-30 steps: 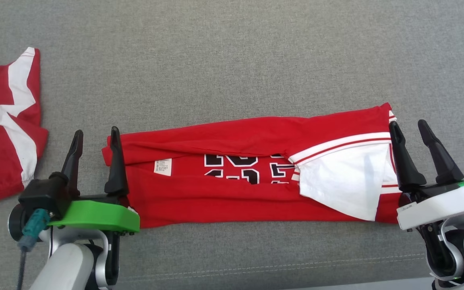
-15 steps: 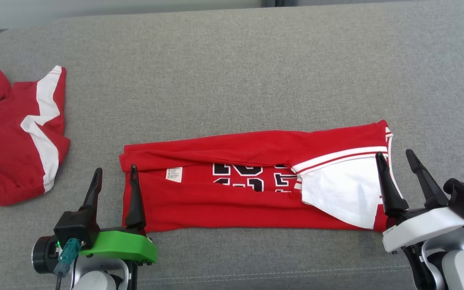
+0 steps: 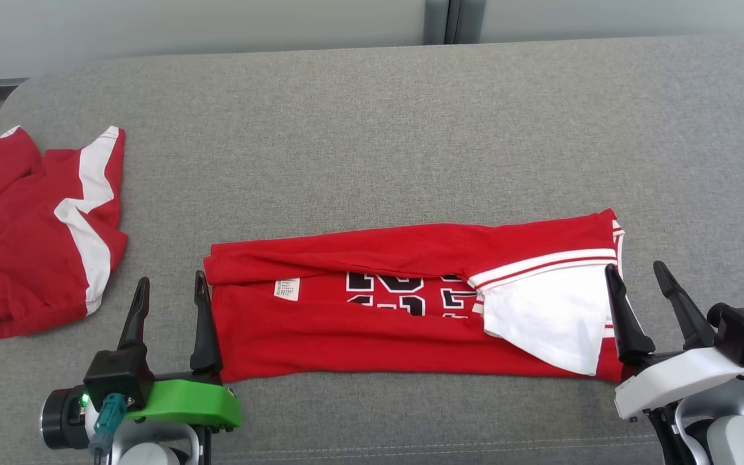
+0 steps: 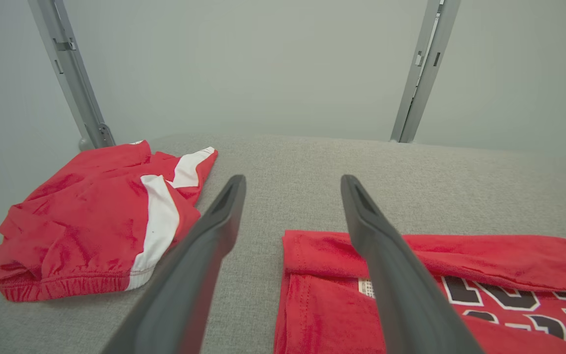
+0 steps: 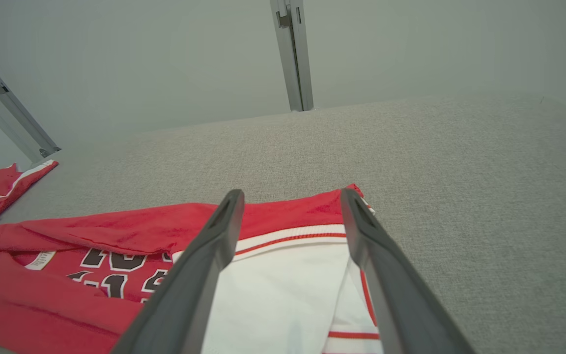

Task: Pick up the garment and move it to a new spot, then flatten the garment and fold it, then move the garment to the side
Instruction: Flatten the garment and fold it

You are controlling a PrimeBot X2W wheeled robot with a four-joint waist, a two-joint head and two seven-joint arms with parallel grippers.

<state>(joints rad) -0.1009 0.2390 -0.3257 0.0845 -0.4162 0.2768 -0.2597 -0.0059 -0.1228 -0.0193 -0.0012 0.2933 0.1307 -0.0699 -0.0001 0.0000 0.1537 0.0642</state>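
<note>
Here's the garment [image 3: 398, 316], a red jersey with black numerals, lying across the near middle of the grey cushion [image 3: 372, 142]. It's folded lengthwise into a long narrow band, with the white panel [image 3: 546, 323] at its right end. The left gripper [image 3: 172, 278] stands at the left end, jaws spread wide, holding nothing, one finger over the cloth's edge and the other over bare cushion. The right gripper [image 3: 632, 266] mirrors it at the right end, jaws just as wide, empty, one finger above the white panel (whether either actually touches cloth, I can't tell). This looks like the folding step, long fold done. Next move, I'd say: pinch an end, both layers together, and carry it across to the other. A second red garment [image 3: 30, 226] sits far left, well apart.
</note>
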